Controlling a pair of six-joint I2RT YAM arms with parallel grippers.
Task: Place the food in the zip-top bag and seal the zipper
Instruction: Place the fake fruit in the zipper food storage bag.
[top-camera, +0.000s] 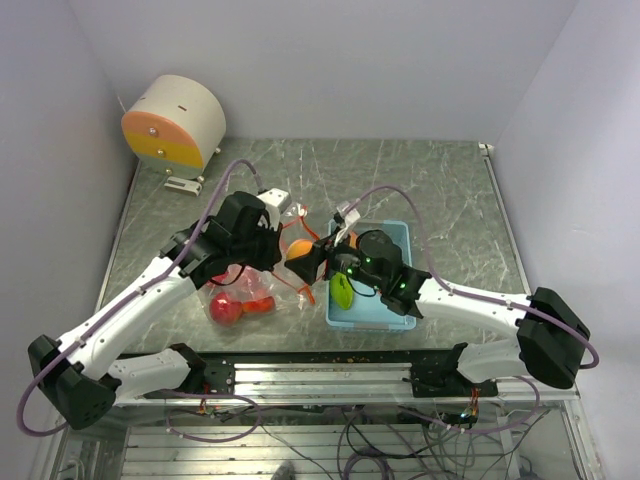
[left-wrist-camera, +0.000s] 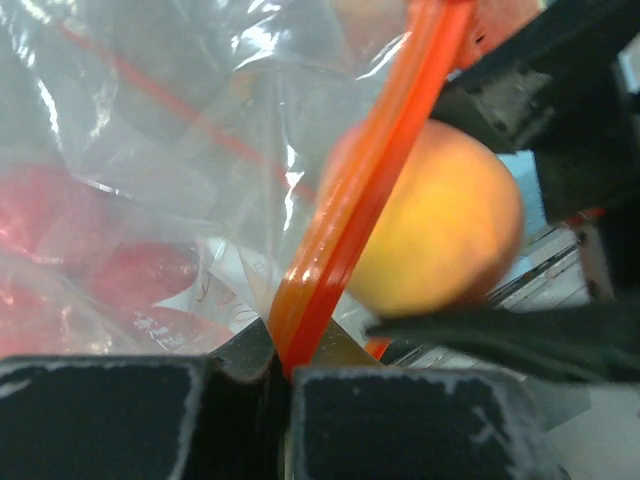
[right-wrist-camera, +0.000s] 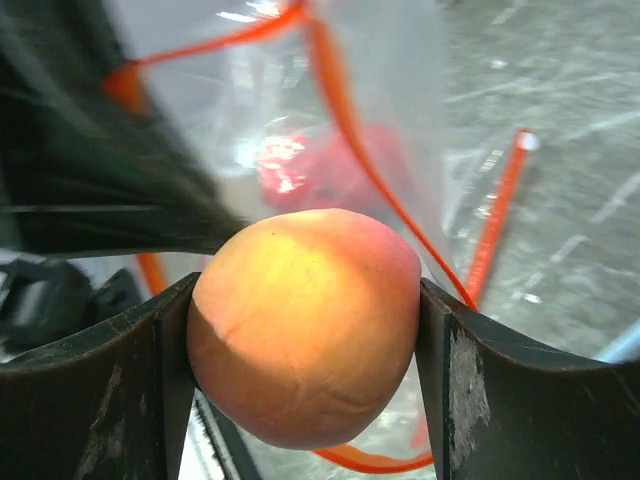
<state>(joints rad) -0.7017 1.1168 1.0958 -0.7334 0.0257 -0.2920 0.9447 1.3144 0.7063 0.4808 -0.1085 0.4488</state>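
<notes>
— While our right jaws pinch the orange ball (right-wrist-camera: 305, 325) between them, our left jaws are pressed together on the zipper (left-wrist-camera: 355, 220), holding one lip of the zip-top bag (left-wrist-camera: 150, 120).
— So we are in the loading step. The ball sits just beside that strip; next we must carry it past the lip, then spread the right jaws.

White links (top-camera: 120, 320), black joints (top-camera: 560, 345), black left hand (left-wrist-camera: 280, 385), right hand (right-wrist-camera: 305, 335), lilac cables (top-camera: 421, 232)

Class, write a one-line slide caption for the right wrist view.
Right end effector grips the orange ball in front of the clear zip-top bag, red fruit visible through its plastic.
</notes>
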